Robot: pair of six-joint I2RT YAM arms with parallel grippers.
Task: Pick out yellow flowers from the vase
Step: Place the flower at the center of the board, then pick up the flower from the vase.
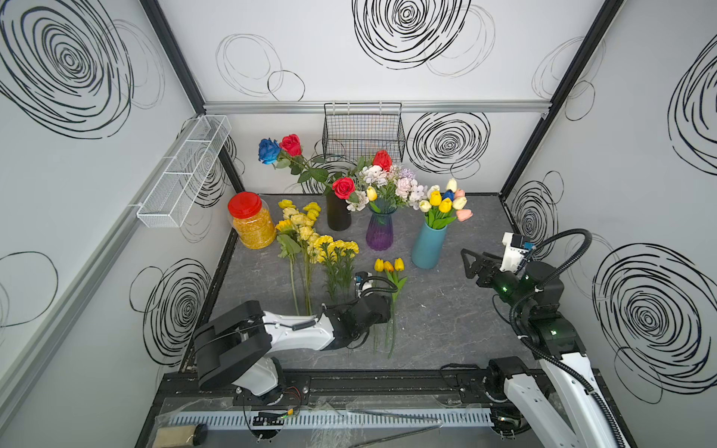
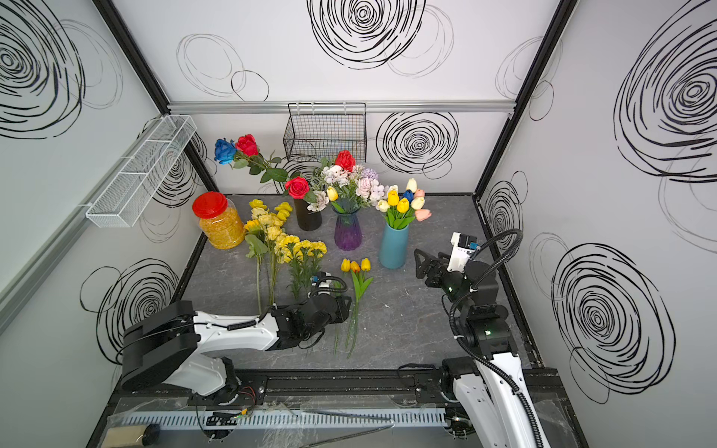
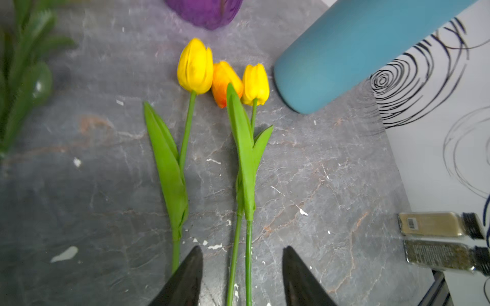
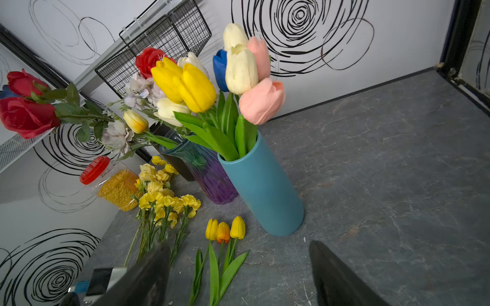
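Nearest you, the left fingers sit low over the tabletop, spread apart and gripping nothing. Two green stems of the three cut tulips run between them untouched, and the third stem slips out of sight behind one finger. Those tulips lie flat, two yellow with an orange-tinted one between, and their heads are just beside the foot of the teal vase.

To your right, the right fingers are raised above the tabletop, wide apart and empty, facing that vase.

Left of the tulips, your pile of yellow flowers lies flat. Its stems point toward you and its heads reach up beside the red-lidded jar.

Farther back, two yellow tulips stand upright in the teal vase among white, pink and blue ones. The purple vase beside it holds one pale yellow bud at the edge of its white and lilac blooms. The black vase carries red roses and a blue one.

On the walls behind hang a black wire basket and a white mesh rack.
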